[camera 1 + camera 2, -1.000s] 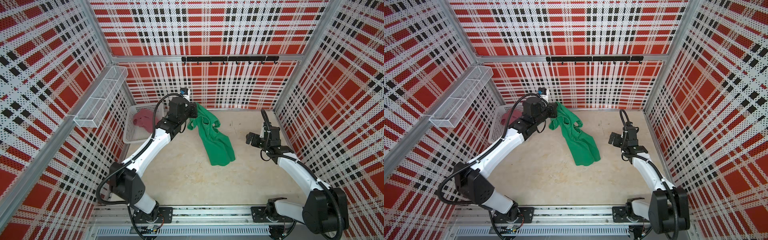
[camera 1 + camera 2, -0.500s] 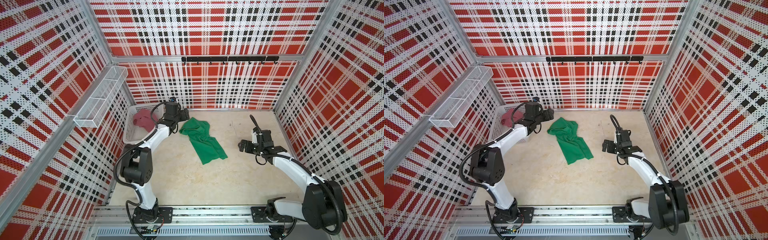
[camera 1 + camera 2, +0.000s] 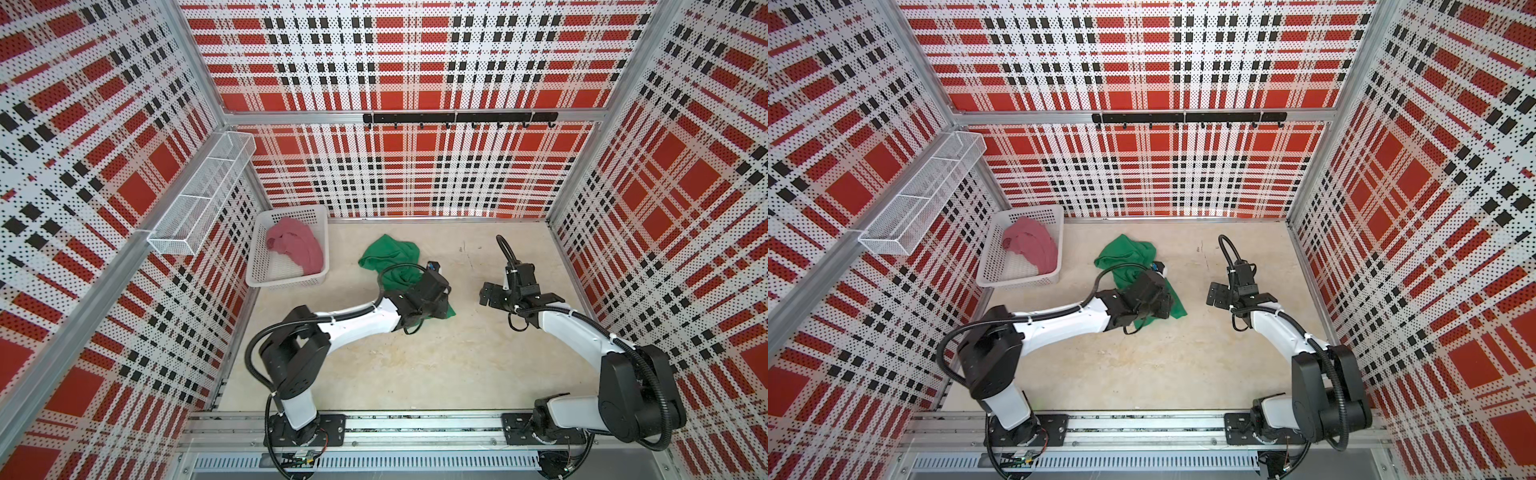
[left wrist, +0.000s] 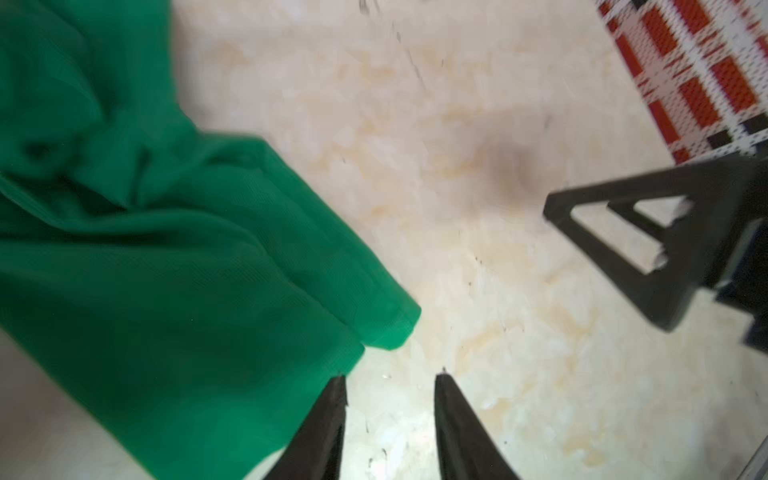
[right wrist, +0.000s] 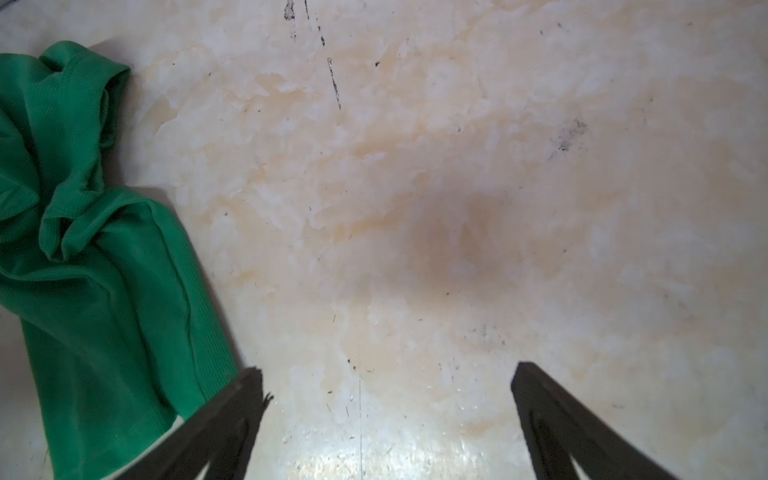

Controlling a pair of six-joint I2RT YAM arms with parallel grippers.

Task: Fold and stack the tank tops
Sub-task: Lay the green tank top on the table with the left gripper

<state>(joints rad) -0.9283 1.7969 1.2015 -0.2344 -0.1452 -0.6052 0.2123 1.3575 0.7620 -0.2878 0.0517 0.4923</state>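
A: Lying where, exactly?
B: Green tank top [image 3: 390, 255] crumpled on the worktop [image 3: 415, 365], back half; pink tank top [image 3: 297, 247] in the basket [image 3: 286, 282], back-left corner. Left tool [image 4: 390, 377] narrowly apart, right tool [image 5: 387, 367] wide apart.

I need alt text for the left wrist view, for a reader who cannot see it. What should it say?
A crumpled green tank top lies on a pale beige table, and the left gripper hovers close to its corner, jaws apart and empty. A strip of red plaid wall shows beyond the table.
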